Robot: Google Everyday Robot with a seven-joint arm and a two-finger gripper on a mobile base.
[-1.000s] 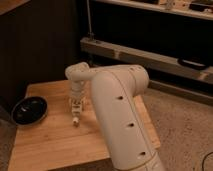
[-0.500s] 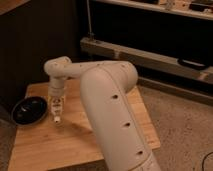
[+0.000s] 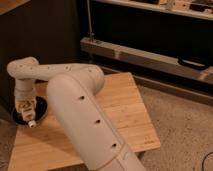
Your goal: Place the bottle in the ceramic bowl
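Note:
My gripper (image 3: 25, 111) hangs at the end of the white arm, at the table's far left. It is opening around the bottle (image 3: 29, 119), a small pale bottle that points down, its white cap end lowest. The bottle hangs over the ceramic bowl (image 3: 42, 108), a black glossy bowl near the left edge of the wooden table (image 3: 120, 107). The gripper and arm hide much of the bowl. I cannot tell whether the bottle touches the bowl.
My big white arm (image 3: 85, 115) crosses the middle of the table. A metal shelf rail (image 3: 150, 56) runs along the back, with a black handled object (image 3: 194, 64) on it. Speckled floor (image 3: 185, 130) lies to the right. A dark wall stands behind the table.
My gripper has carried the bottle leftward across the table, from near its middle to over the bowl.

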